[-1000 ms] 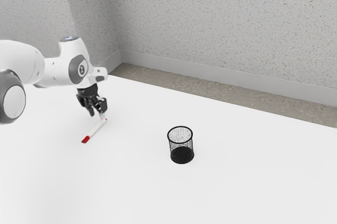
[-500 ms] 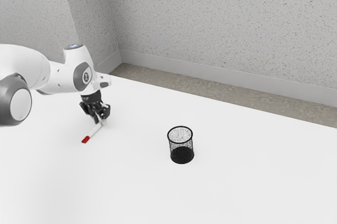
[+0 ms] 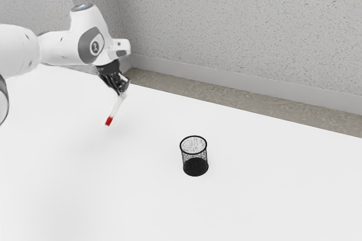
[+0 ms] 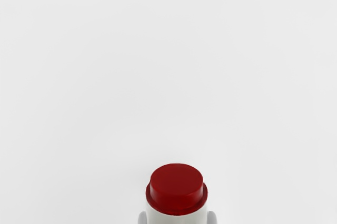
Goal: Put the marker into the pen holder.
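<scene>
My black gripper is shut on the white marker, up above the table in the exterior view's left half. The marker hangs tilted, its red end lowest, pointing down and toward the exterior view's left. In the wrist view the gripper has a fingertip at each side of the marker's white body, and the marker's red end faces the camera. The black mesh pen holder stands upright on the table, well apart from the marker, toward the exterior view's right.
The white table spreads around the pen holder. Its far edge runs in front of a brown floor strip and a speckled grey wall.
My hand first went down to the marker on the table, took hold of it, and has risen with it. The marker is now off the table and tilted more steeply. The pen holder has not moved.
</scene>
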